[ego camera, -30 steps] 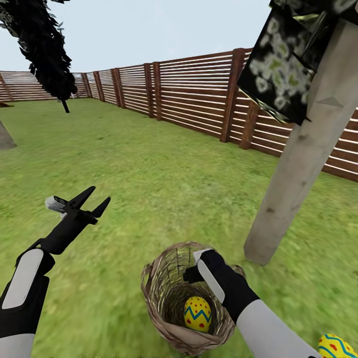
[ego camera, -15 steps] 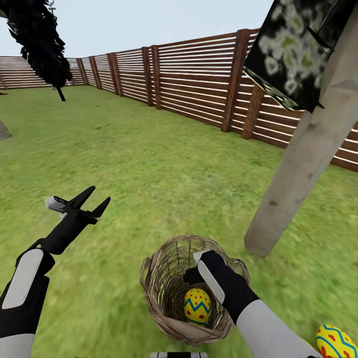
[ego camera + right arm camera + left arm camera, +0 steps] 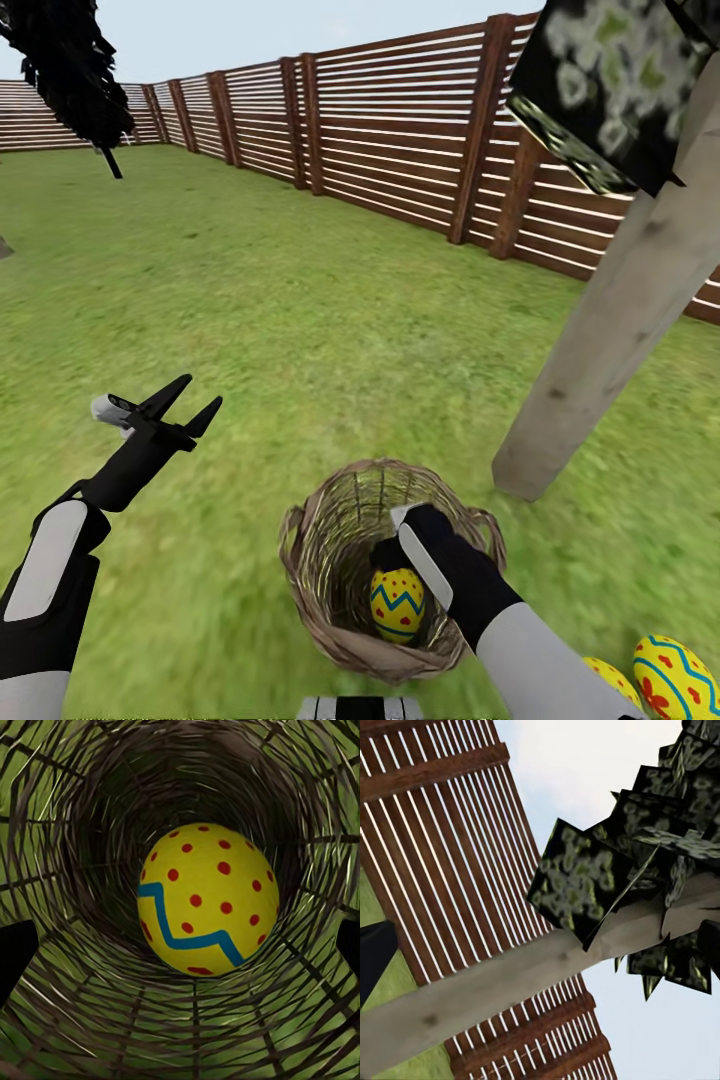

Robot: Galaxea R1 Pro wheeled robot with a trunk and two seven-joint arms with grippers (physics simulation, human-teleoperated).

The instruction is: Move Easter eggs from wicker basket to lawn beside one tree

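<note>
Egg [image 3: 206, 900] sits deep in the basket [image 3: 310, 590], so the right gripper [image 3: 395, 555] reaches in, jaws spread. Left gripper [image 3: 185, 400] waits, jaws spread.

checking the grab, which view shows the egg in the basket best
The right wrist view: the egg sits centred and large at the bottom of the basket, zigzag and dots clear. The head view shows that egg small, partly behind the right arm. The left wrist view faces the tree and fence.
</note>
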